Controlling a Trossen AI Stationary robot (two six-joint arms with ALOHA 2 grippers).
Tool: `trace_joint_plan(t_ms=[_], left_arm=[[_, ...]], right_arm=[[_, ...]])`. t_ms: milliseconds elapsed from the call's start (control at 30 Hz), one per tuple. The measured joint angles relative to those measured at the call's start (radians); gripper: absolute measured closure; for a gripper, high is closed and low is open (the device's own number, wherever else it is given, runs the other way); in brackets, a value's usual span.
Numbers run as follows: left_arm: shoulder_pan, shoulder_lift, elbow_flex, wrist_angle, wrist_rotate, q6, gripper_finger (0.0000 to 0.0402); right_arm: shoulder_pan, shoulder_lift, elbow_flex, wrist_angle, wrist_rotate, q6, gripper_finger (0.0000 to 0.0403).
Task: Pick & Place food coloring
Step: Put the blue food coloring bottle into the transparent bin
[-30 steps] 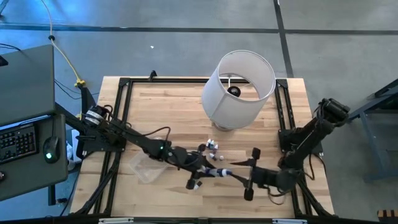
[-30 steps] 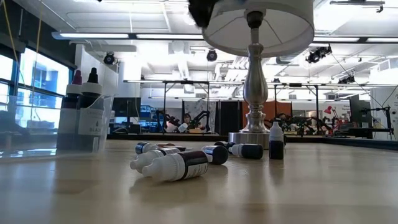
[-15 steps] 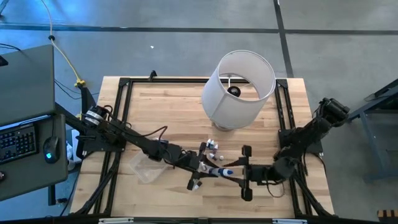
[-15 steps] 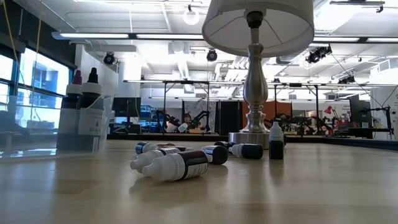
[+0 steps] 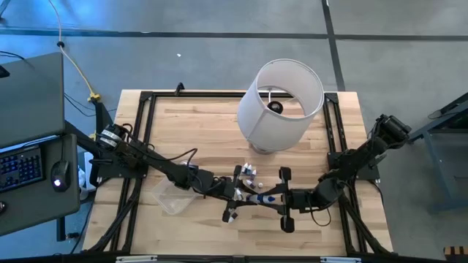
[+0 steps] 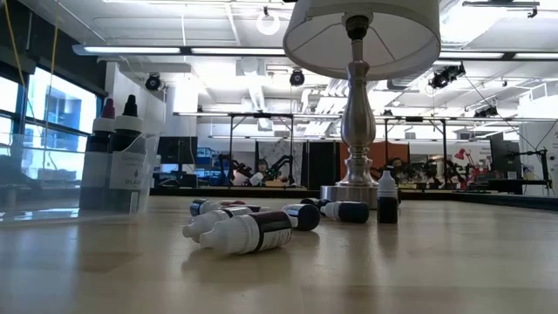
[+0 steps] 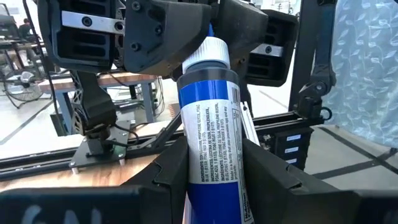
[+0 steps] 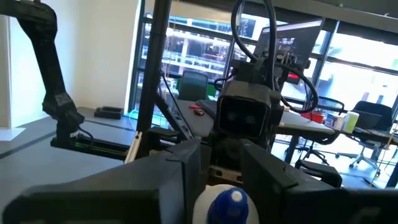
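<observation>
At the left of the table stands a clear tub (image 6: 118, 174) with two bottles upright in it, evidently the collecting place. Next to it, well above the front middle of the table, the left gripper (image 5: 238, 196) is clenched on a blue-labelled food coloring bottle (image 7: 211, 124), its white and blue cap pointing toward the other arm; in my judgement it is held out this way as a hand-over. The left arm is stretched out long, reaching in from the left edge. Loose bottles (image 6: 248, 228) lie on the wood just behind the meeting point, one upright (image 6: 387, 197) near the lamp (image 5: 281, 102). The right gripper (image 5: 281, 197) faces the left one, its fingers (image 8: 180, 168) either side of the blue cap (image 8: 227, 202); whether they grip it I cannot tell. The right arm folds back from the right edge, forearm level with the table.
</observation>
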Motion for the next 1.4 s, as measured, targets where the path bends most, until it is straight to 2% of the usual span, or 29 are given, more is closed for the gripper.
trace_joint_plan(t_ms=[167, 400, 500, 567, 700, 767, 1000, 1167, 1233, 1400], left_arm=[[0.000, 0.000, 0.000, 0.006, 0.000, 0.000, 0.0281], [0.000, 0.000, 0.000, 0.073, 0.013, 0.042, 0.0281], [0.000, 0.000, 0.000, 0.098, 0.015, 0.050, 0.0281], [0.000, 0.000, 0.000, 0.113, 0.026, 0.051, 0.0281], [0.000, 0.001, 0.000, 0.165, 0.056, 0.053, 0.0281], [0.000, 0.001, 0.000, 0.209, 0.086, 0.068, 0.0281], [0.000, -0.001, 0.000, 0.298, 0.097, 0.105, 0.0281], [0.000, -0.002, 0.000, 0.280, 0.055, 0.126, 0.0281], [-0.001, -0.001, 0.000, 0.269, 0.004, 0.131, 0.0281], [0.002, 0.002, -0.001, 0.225, -0.080, 0.154, 0.0281]], right_arm=[[-0.006, 0.000, 0.000, 0.002, -0.006, 0.005, 0.0303], [0.018, 0.000, 0.000, 0.044, -0.007, -0.070, 0.0183], [0.040, 0.000, 0.000, 0.074, 0.003, -0.117, 0.0151], [0.056, 0.000, 0.000, 0.081, 0.041, -0.139, 0.0143], [0.079, 0.000, 0.000, 0.062, 0.182, -0.153, 0.0140], [0.074, 0.000, 0.000, 0.042, 0.207, -0.137, 0.0139], [-0.015, 0.001, 0.000, 0.053, 0.063, -0.088, 0.0138], [-0.067, 0.001, -0.002, 0.070, -0.076, -0.084, 0.0138], [-0.068, 0.001, 0.000, 0.084, -0.114, -0.069, 0.0138], [-0.066, 0.001, 0.001, 0.127, -0.108, -0.099, 0.0137]])
